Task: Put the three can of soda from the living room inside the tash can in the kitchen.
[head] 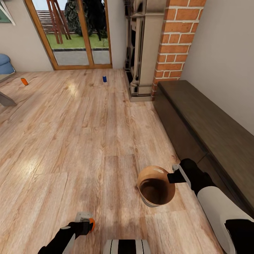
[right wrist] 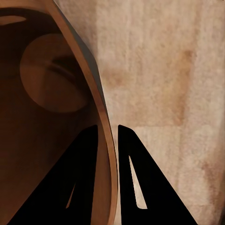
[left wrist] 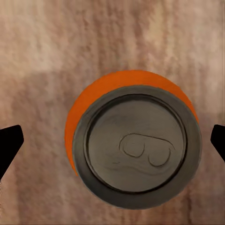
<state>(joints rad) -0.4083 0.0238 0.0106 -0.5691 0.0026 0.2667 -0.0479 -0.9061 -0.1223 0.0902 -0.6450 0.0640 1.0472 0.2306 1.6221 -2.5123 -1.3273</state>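
Note:
An orange can of soda [head: 92,224] stands upright on the wood floor at the near left. My left gripper [head: 85,223] hovers over it, open. In the left wrist view its silvery top [left wrist: 136,150] lies between the two spread fingertips [left wrist: 10,143], which do not touch it. A second orange can of soda [head: 24,81] lies far left. A dark blue can of soda [head: 104,79] stands before the glass doors. My right gripper [head: 173,176] is shut on the rim of the tash can [head: 156,187]. One finger is inside and one outside its wall [right wrist: 101,101].
A red brick fireplace [head: 178,42] rises at the back right, with a long dark wood bench [head: 211,123] along the right wall. Wood-framed glass doors [head: 77,35] stand at the back. A blue sofa corner [head: 5,61] and a grey furniture edge [head: 5,100] sit far left.

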